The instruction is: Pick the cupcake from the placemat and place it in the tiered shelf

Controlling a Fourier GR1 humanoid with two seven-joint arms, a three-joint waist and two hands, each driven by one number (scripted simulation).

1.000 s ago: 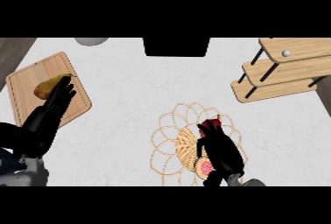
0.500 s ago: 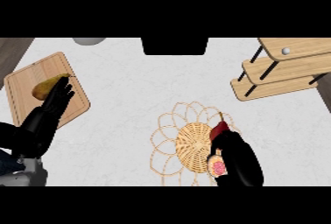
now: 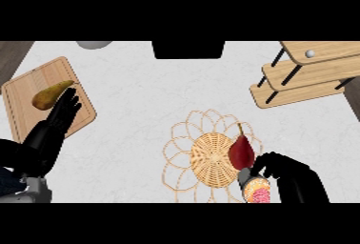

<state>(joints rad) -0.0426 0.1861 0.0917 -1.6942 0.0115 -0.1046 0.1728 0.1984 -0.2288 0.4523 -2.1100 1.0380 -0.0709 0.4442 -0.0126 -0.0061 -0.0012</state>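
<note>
The cupcake (image 3: 257, 189) is at the near edge of the desk (image 3: 155, 100), by the right rim of the mat (image 3: 211, 155); it has pink icing and a silver wrapper; the right robot hand (image 3: 287, 172) curls round it, so the hand grips the cupcake; the cupcake lies tipped, with its pink top facing up at us. A dark red pear (image 3: 243, 150) lies on the mat, just past the cupcake and close to the right robot hand's fingers; I cannot tell if they touch it. The mat is round, with a woven middle and looped wire petals; it sits near the middle of the near edge.

The shelf (image 3: 309, 71) stands in the far right corner of the desk, well apart from the cupcake; it has wooden steps and a small white ball (image 3: 310, 54) on the top one.

A wooden board (image 3: 28, 93) lies by the left edge; a yellow-green pear (image 3: 51, 94) rests on it; the left robot hand (image 3: 55, 125) is open, with straight fingers lying over the board, its tips just beside that pear.

A grey bowl (image 3: 95, 44) and a black box (image 3: 188, 49) sit at the far edge.
</note>
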